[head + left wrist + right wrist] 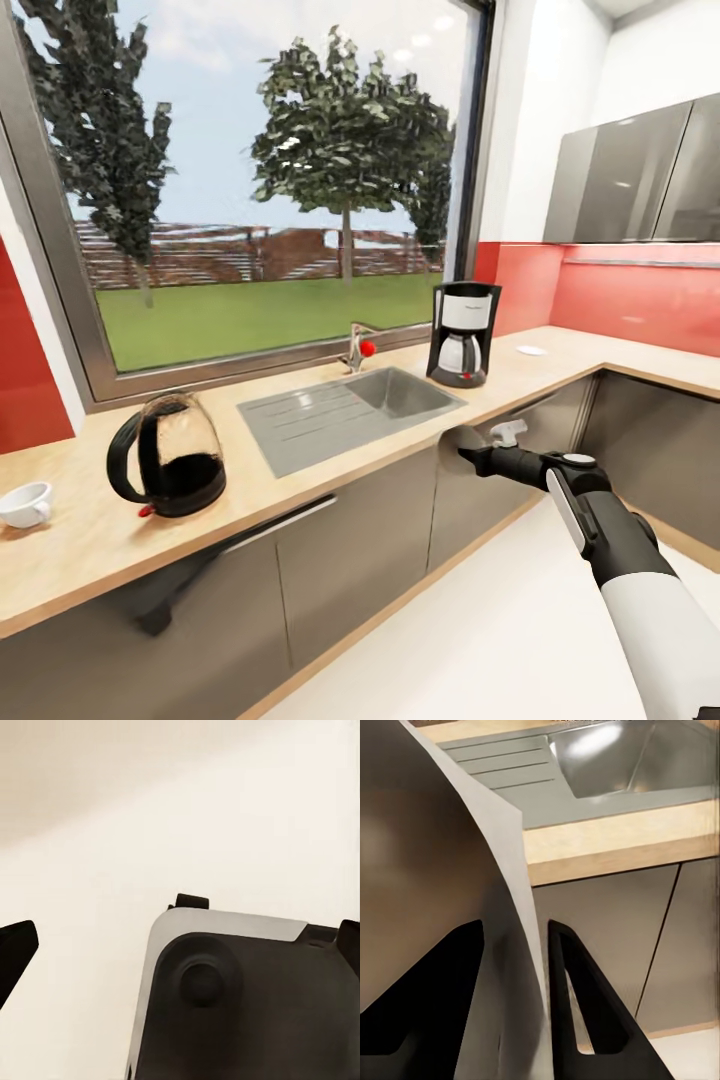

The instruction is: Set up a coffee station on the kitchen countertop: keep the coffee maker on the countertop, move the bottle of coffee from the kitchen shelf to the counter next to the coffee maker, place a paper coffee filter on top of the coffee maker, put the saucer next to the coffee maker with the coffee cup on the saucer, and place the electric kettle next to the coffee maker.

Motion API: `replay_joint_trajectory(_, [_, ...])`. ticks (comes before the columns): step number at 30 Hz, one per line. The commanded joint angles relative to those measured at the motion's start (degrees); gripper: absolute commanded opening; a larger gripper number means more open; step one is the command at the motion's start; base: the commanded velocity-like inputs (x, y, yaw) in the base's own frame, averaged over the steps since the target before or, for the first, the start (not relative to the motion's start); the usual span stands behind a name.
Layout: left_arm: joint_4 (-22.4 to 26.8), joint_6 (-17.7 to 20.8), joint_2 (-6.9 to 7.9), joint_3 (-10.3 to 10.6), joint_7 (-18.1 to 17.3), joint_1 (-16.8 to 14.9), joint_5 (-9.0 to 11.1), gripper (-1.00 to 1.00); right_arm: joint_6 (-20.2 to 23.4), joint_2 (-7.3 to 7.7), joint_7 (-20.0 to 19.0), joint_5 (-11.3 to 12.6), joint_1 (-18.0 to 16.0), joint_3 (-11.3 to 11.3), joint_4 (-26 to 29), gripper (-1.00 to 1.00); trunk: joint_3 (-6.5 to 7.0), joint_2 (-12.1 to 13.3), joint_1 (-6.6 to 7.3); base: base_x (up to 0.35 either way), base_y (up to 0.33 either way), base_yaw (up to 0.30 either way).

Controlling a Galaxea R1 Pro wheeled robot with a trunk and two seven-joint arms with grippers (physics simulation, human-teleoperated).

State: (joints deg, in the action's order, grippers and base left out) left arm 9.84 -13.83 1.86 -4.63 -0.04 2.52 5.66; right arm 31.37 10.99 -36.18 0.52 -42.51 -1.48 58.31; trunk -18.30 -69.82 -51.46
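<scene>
The paper coffee filter (472, 892) is pinched by the right gripper (514, 945) before the sink (345, 410); the left gripper is open and empty.

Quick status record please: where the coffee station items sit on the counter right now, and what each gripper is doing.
coffee maker: upright on the kitchen countertop, right of the sink
electric kettle: upright on the countertop, left of the sink, far from the coffee maker
coffee cup: on the bare countertop, left of the kettle, not on a saucer
saucer: on the countertop, right of the coffee maker, nothing on it
right gripper: shut on the paper coffee filter, held in front of the cabinet fronts, below counter edge
left gripper: fingers wide apart, nothing between them
</scene>
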Motion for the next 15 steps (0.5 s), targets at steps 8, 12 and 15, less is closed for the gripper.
replay_joint_trajectory(8, [0.1,-0.1,-0.01,0.0,-0.1,0.0,0.5,1.00,0.4,-0.01,-0.2,0.1,0.0,-0.1,0.1,-1.00,0.06,0.0,-0.02,0.131,-0.122,-0.121])
replay_joint_trajectory(12, [0.1,-0.1,-0.01,0.0,-0.1,0.0,0.5,1.00,0.4,-0.01,-0.2,0.1,0.0,-0.1,0.1,-1.00,0.19,0.0,-0.02,0.006,-0.005,-0.260])
replay_joint_trajectory(15, [0.1,-0.1,0.00,0.0,-0.1,0.0,0.5,1.00,0.4,-0.01,-0.2,0.1,0.0,-0.1,0.1,-1.00,0.28,0.0,-0.02,0.001,-0.001,-0.264])
